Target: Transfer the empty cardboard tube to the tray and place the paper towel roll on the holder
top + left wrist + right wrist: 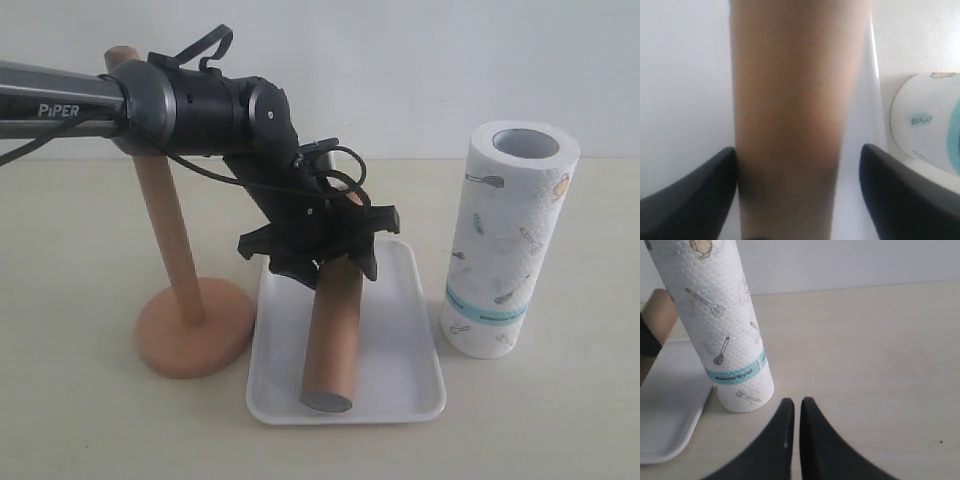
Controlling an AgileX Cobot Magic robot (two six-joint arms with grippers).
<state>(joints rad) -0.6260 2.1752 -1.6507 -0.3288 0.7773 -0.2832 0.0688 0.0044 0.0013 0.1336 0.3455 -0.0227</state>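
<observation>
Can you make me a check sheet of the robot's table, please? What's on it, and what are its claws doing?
Surface: pale beige table, looks clean.
Job's things: empty cardboard tube lies in the white tray; paper towel roll stands upright on the table beside the tray; wooden holder stands on the tray's other side, nothing on its pole.
Clutter: nothing seen.
Grippers: left gripper open, astride the tube's far end; right gripper shut, holding nothing, near the roll.
Cables: black cable loops along the left arm, above the tray.
Surroundings: plain white wall.
</observation>
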